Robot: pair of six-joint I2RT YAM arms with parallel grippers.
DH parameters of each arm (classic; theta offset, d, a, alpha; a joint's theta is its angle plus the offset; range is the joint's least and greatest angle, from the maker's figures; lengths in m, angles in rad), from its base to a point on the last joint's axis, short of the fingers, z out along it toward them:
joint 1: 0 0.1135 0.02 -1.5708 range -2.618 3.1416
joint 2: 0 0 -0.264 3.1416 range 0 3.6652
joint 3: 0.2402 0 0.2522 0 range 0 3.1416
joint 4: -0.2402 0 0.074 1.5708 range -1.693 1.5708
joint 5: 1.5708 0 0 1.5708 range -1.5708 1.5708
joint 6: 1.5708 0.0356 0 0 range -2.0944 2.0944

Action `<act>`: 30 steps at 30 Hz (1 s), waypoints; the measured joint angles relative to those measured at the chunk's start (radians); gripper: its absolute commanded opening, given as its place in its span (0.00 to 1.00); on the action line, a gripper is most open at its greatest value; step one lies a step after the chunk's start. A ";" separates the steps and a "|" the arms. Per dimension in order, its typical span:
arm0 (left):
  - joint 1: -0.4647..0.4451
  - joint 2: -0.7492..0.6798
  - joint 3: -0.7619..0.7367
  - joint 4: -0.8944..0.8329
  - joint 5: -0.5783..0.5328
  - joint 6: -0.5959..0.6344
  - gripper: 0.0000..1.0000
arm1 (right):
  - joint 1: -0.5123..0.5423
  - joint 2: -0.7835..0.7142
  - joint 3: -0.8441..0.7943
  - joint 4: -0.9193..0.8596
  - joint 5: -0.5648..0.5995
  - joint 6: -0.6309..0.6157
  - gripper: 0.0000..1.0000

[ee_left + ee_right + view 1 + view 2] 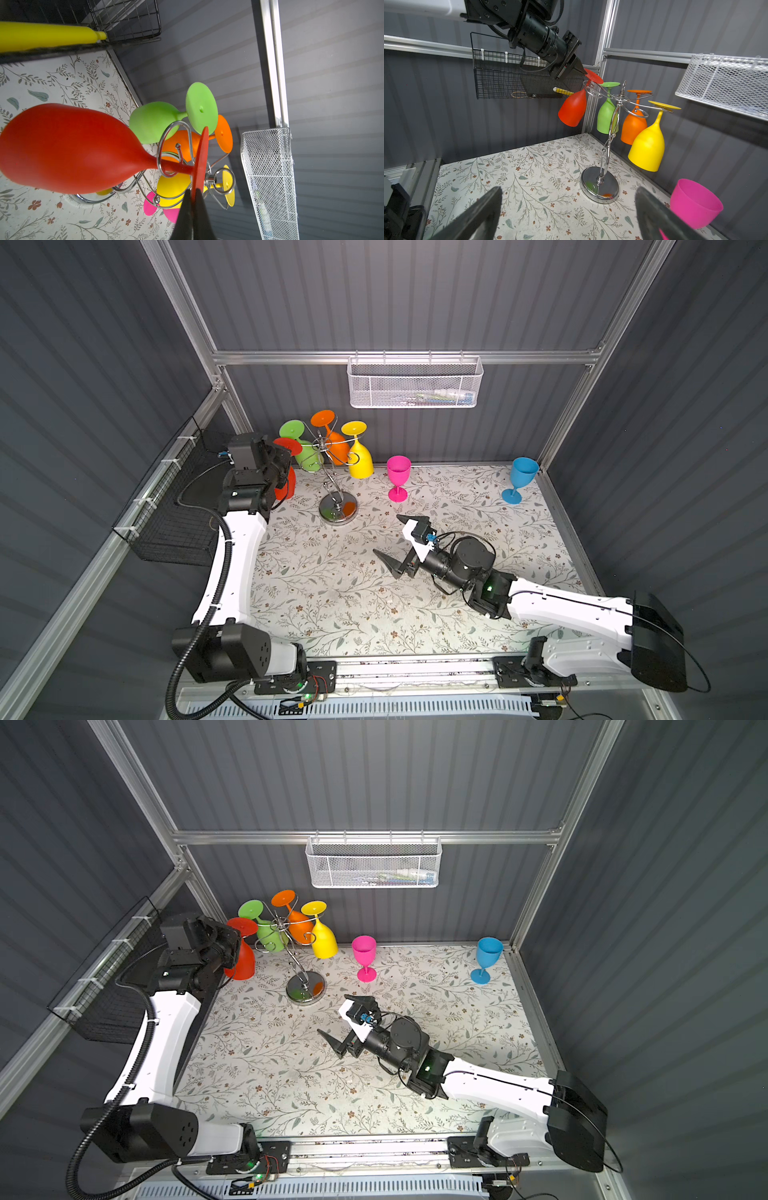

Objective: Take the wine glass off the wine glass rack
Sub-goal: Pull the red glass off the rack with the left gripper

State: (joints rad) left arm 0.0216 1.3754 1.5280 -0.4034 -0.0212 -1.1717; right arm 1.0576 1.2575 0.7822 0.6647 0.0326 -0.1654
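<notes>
Room is tight at the wine glass rack [600, 187]. It stands close to the back wall near the corner post, and a black wire basket [500, 83] hangs on the side wall just past it. On the robot's side of the rack the flowered desk [332, 593] lies bare. The right claw [386, 534] hovers there with its fingers spread wide, holding nothing.

In both top views the left arm's wrist covers much of the red wine glass [573, 110] and all of the left claw [583, 71]. The contents of the white mesh basket [413, 383] above the rack are too blurred to name.

The red wine glass hangs on the rack arm that reaches toward the black basket, its stem inside the curled loop. Its foot is up and its mouth down, and its long axis is tilted so that the bowl swings away from the rack's stem. The left claw is pinched on the rim of that foot.
</notes>
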 measured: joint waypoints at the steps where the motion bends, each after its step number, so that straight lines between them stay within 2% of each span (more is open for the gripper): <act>1: 0.000 -0.005 -0.002 -0.002 0.000 0.000 0.00 | 0.000 0.000 0.000 0.000 0.000 0.000 0.99; 9: 0.000 -0.018 -0.002 -0.031 -0.009 0.012 0.00 | 0.004 0.000 0.000 -0.001 0.000 0.000 0.99; 18: 0.000 -0.021 0.014 -0.084 -0.080 0.043 0.00 | 0.006 0.000 0.000 -0.004 0.000 0.000 0.99; 30: 0.000 -0.005 0.021 -0.042 -0.117 0.042 0.00 | 0.006 0.003 0.000 -0.008 0.001 -0.015 0.99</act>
State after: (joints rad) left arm 0.0216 1.3701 1.5494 -0.4450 -0.1387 -1.1301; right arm 1.0641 1.2602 0.7822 0.6567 0.0334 -0.1806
